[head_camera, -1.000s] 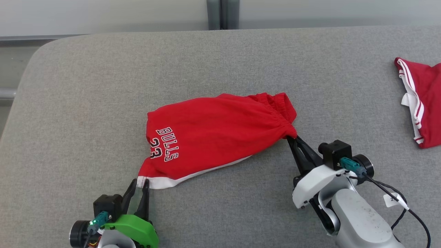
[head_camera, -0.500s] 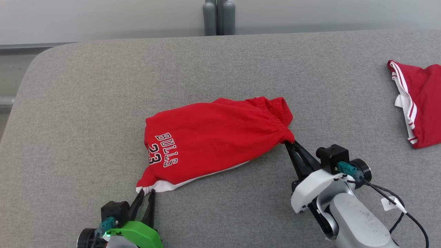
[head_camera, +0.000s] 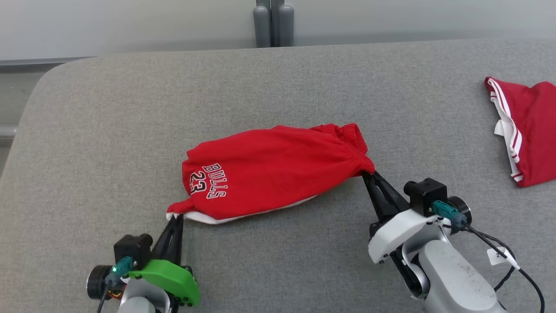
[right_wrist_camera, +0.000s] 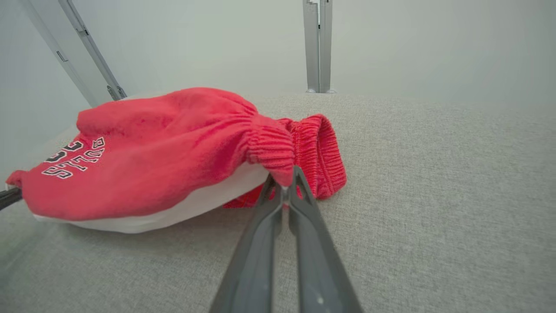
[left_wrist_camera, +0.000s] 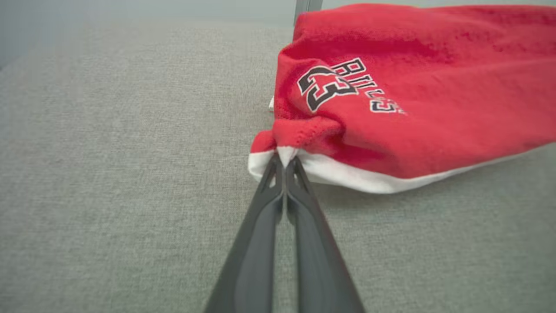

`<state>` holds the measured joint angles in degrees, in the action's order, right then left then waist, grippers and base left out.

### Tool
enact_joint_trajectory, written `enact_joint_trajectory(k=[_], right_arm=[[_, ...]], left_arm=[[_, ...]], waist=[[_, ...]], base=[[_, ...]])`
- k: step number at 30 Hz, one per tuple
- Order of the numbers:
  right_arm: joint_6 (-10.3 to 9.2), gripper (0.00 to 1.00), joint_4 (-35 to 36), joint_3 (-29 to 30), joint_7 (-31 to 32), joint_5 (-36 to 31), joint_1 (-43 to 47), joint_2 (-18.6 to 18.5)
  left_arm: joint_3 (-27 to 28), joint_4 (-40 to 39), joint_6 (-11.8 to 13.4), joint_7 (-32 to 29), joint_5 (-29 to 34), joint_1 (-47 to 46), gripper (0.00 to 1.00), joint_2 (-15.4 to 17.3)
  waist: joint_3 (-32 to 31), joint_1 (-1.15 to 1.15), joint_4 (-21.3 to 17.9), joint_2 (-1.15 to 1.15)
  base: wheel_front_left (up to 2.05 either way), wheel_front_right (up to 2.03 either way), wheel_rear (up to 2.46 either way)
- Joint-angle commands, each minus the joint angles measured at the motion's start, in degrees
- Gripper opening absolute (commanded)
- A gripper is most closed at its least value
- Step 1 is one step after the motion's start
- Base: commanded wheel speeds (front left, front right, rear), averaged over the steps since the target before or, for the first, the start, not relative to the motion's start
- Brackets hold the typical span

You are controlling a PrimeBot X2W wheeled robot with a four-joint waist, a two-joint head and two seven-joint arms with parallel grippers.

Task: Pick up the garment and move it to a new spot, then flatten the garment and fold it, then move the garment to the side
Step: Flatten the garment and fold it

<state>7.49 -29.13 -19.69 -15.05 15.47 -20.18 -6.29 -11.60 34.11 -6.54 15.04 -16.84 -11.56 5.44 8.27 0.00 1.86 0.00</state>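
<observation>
While its waistband (head_camera: 352, 141) points right, garment (head_camera: 269, 174) lies crosswise

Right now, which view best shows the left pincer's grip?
Left wrist view: the left pincer is shut on the red shorts' white hem, close up. The head view shows it small, from above; the right wrist view catches its tip at the left edge.

Grey fabric table (head_camera: 108, 130), pale wall (head_camera: 130, 21), grey post (head_camera: 271, 24)
</observation>
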Motion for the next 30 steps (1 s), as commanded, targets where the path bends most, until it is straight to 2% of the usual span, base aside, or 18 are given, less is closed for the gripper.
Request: enact_joint_trajectory(k=[1, 9, 17, 25, 30], right_arm=[[0.0, 0.0, 1.06, 0.61, -0.16, 0.74, 0.95, -0.34], [0.0, 0.0, 10.88, 4.87, -0.16, 2.73, 2.59, -2.59], [0.0, 0.0, 25.57, 10.0, -0.16, 5.01, 5.02, -5.13], [0.0, 0.0, 41.71, 13.63, 2.11, 4.08, 8.48, -6.55], [0.0, 0.0, 48.19, 13.9, 6.2, 4.14, 8.57, -7.09]], left_arm=[[0.49, -2.32, -0.2, 0.11, 0.67, 0.83, 0.0, 0.53], [1.23, -18.22, -0.69, 0.07, 0.23, 3.21, 0.0, 1.36], [0.64, -34.3, -0.85, -0.81, -3.42, 3.54, 0.0, 3.35], [1.93, -53.24, -0.35, -6.98, -6.93, 2.63, 0.0, 5.79], [1.98, -59.15, -0.11, -12.02, -7.59, -0.39, 0.0, 7.35]], waist=[[-0.2, 0.0, 0.04, 0.0], [-2.4, 0.0, -0.33, 0.0], [-5.93, 0.0, -2.54, 0.0], [-8.9, 0.0, -5.46, 0.0], [-8.6, 0.0, -6.27, 0.0]], base=[[0.0, 0.0, 0.0], [0.0, 0.0, 0.0], [0.0, 0.0, 0.0], [0.0, 0.0, 0.0], [0.0, 0.0, 0.0]])
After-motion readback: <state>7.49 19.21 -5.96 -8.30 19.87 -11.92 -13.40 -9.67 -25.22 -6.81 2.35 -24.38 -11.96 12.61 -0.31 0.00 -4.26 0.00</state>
